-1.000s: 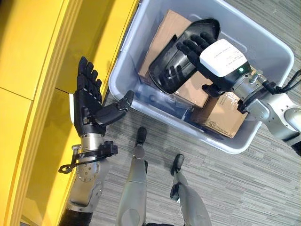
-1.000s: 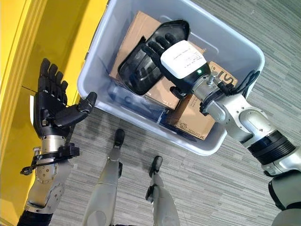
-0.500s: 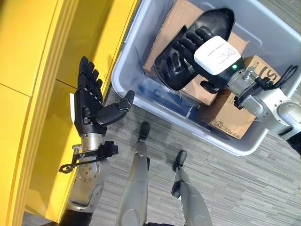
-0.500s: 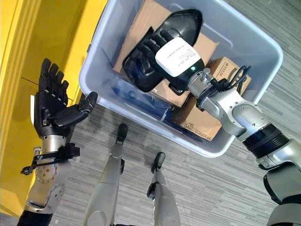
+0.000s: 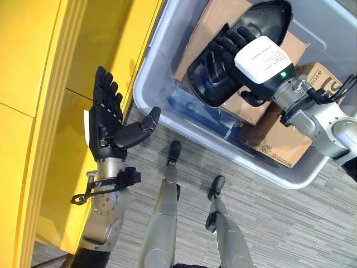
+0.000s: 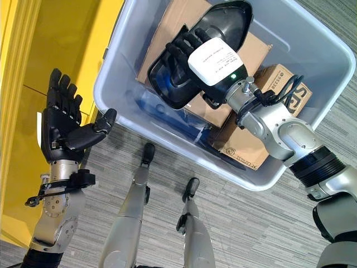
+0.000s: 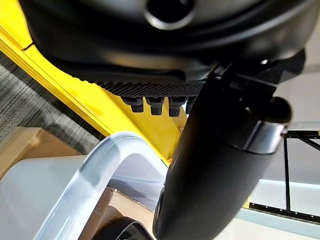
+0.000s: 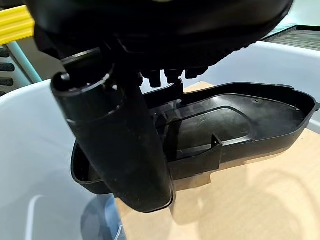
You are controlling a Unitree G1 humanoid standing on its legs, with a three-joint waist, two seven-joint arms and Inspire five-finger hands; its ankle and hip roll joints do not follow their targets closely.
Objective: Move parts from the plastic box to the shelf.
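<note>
A grey plastic box (image 5: 152, 84) stands on the floor beside the yellow shelf (image 5: 39, 84). Inside it a black moulded shell part (image 5: 269, 19) lies tilted over a cardboard carton (image 5: 207, 19). My right hand (image 5: 259, 60) reaches into the box. In the right wrist view its fingers sit inside the shell (image 8: 240, 120) and its thumb (image 8: 120, 150) is spread open, not yet gripping the part. My left hand (image 5: 106, 125) is held up between the shelf and the box, palm facing the box, fingers straight, thumb out, holding nothing.
A second cardboard carton (image 5: 290, 139) lies lower in the box, with something blue (image 5: 189, 109) on the box's bottom. The box's rounded rim (image 7: 100, 165) is close to my left thumb (image 7: 215, 165). Grey striped carpet (image 5: 290, 223) surrounds the box.
My right hand has moved down, and the black part has stayed in place on the carton. The view has moved too. My left hand has moved down a little.
</note>
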